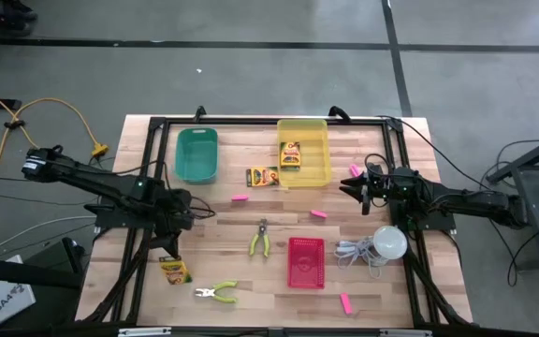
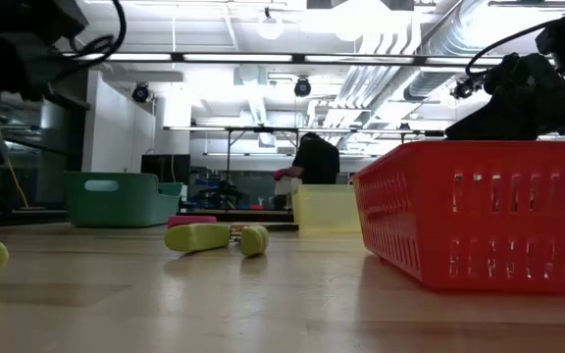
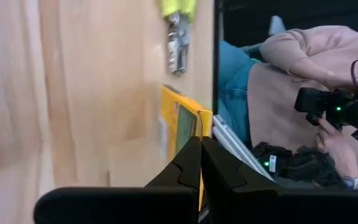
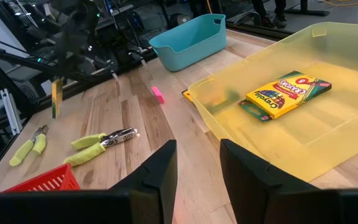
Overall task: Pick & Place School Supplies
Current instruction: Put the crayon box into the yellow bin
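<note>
Looking at the surface: pale wood plank table (image 1: pixel 232 225) with a black frame round the edge, pretty cluttered.
Bins: teal bin (image 1: pixel 196 154) and yellow bin (image 1: pixel 304 140) along the upper edge, red basket (image 1: pixel 306 261) lower middle.
Crayon boxes: one inside the yellow bin (image 1: pixel 291 154), one on the wood touching or nearly touching that bin's lower left corner (image 1: pixel 262 176), one down at lower left (image 1: pixel 175 271).
Erasers: four pink ones on the wood, one left of centre (image 1: pixel 240 198), one right of centre (image 1: pixel 318 213), one just right of the yellow bin (image 1: pixel 354 170), one near the bottom edge (image 1: pixel 345 302).
Other stuff: two green-handled pliers, one mid-table (image 1: pixel 260 241) and one at the bottom (image 1: pixel 218 293), plus a white bulb (image 1: pixel 389 241) with its coiled cord (image 1: pixel 354 250) right of the red basket.
Left gripper (image 1: pixel 195 208): left of centre, fingers closed on the edge of the lower-left crayon box, holding it up off the table.
Right gripper (image 1: pixel 358 190): just off the yellow bin's lower right corner, fingers apart and empty.
Floor: grey with dark lines, yellow cable (image 1: pixel 64 112) at upper left.
Room: the low view shows bright ceiling lights, pipes and a person in a dark top (image 2: pixel 314 162) far back. The left wrist view has a person in a pink top (image 3: pixel 303 68) and blue jeans past the table edge, holding a dark gadget (image 3: pixel 337 107).
</note>
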Robot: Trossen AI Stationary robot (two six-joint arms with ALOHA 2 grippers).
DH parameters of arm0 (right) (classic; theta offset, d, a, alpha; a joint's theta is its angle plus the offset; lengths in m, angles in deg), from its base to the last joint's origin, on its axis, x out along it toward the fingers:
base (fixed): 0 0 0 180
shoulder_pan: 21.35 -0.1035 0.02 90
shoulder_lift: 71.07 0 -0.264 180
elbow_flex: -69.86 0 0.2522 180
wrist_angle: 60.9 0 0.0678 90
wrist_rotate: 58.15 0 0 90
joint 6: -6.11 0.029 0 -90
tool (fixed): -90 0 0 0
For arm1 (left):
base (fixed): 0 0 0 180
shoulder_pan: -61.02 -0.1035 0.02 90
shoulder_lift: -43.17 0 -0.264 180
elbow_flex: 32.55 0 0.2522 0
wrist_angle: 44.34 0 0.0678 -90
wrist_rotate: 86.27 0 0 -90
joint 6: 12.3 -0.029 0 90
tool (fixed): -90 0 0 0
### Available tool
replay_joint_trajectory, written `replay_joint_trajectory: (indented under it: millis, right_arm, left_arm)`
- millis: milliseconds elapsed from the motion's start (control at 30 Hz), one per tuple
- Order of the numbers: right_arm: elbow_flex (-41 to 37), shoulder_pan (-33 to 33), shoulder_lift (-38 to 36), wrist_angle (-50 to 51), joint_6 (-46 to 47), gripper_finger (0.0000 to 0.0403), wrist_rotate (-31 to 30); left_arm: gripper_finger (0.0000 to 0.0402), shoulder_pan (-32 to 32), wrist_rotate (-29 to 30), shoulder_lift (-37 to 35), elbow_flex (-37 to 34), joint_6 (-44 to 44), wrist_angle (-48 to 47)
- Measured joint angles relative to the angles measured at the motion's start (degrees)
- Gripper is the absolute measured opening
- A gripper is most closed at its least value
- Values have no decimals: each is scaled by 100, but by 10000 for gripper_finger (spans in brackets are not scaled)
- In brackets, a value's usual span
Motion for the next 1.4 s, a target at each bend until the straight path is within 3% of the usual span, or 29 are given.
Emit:
replay_joint_trajectory:
  millis: [467,700,1033,1400]
  right_arm:
    - [0,1,1,1,0,110,0]
    - [0,0,-1,1,0,110,0]
    - [0,1,-1,1,0,110,0]
    - [0,0,-1,1,0,110,0]
  left_arm:
    - [0,0,62,-700,200,141,-41]
    - [0,0,967,-542,589,145,-10]
    - [0,-29,2649,721,1818,-211,-10]
    - [0,-860,2877,2181,2825,-1167,310]
